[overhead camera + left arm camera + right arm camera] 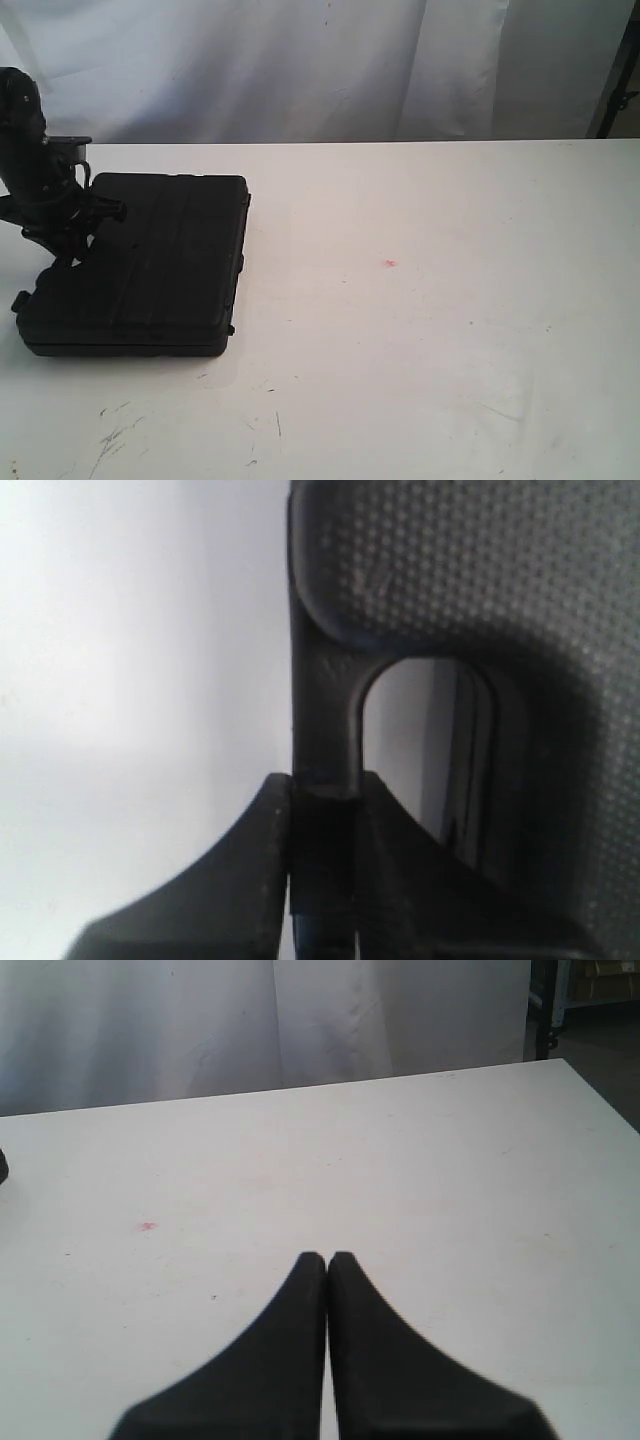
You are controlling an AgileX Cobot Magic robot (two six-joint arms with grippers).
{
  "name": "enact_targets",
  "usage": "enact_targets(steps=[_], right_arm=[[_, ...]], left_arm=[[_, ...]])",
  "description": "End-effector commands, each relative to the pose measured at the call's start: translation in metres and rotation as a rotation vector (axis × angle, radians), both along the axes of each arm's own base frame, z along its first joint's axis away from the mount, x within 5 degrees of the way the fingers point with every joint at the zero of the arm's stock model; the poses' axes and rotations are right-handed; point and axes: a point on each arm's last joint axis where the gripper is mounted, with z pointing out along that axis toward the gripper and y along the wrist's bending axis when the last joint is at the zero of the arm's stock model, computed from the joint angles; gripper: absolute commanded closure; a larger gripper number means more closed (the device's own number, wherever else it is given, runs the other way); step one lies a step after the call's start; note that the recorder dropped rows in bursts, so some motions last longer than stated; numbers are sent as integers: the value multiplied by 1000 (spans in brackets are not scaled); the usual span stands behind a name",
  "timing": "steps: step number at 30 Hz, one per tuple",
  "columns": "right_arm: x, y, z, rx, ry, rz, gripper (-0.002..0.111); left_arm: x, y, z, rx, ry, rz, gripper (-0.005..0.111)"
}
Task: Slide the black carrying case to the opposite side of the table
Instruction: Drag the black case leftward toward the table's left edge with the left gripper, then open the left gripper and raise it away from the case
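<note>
Left fingers point(275, 820): clenched on the handle point(328, 730) of the black carrying case point(480, 570). One finger sits on each side of the handle's bar, which is pinched between the tips. Likely reason: a hold on the handle lets the arm drag the case flat rather than lift it.

Just beyond those fingers the case lies flat on the tabletop point(450, 350), lid up. Its body stretches away from the grip toward the open middle. Task judged barely begun, since the whole run of tabletop past the case is yet to be crossed.

Right fingers point(312, 1280): pressed together, grasping nothing, above bare tabletop and well apart from the case. Judged idle, as this arm has no share in the hold.

Ahead of the right fingers, well apart from them, is a small red speck point(148, 1226). Dark scratch marks point(115, 440) lie near the case's front edge. Farthest off, a white curtain point(300, 70) hangs behind the tabletop.

Writing: none readable. The case shell shows a dimpled texture and moulded ribs only, with no brand or label visible.
</note>
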Motion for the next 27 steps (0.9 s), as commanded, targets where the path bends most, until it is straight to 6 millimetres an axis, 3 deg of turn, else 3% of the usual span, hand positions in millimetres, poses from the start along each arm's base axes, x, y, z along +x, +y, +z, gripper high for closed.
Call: enact_targets(steps=[1,4,7,10,11,13,16,18,21,24,27], right_arm=[[0,0,-1,8,0,-9,108],[0,0,-1,8,0,-9,108],[0,0,-1,8,0,-9,108],[0,0,-1,8,0,-9,108],[0,0,-1,8,0,-9,108],[0,0,-1,8,0,-9,108],[0,0,-1,8,0,-9,108],[0,0,-1,8,0,-9,108],[0,0,-1,8,0,-9,108],[0,0,-1,8,0,-9,108],[0,0,-1,8,0,-9,108]], left_arm=[[2,-3,12,-40,-45,-34,107],[1,-4,12,-43,-41,-28,102],[0,-4,12,-49,-31,-21,90],[-1,-5,12,-58,-20,-12,70],[-1,-5,12,-59,-14,8,57],[-2,-5,15,-58,-17,7,51],[-3,3,34,-47,-63,40,59],[-6,8,60,-48,-129,54,74],[-18,3,110,-113,-241,75,106],[-36,-10,151,-210,-344,47,107],[-50,-8,166,-194,-410,45,107]])
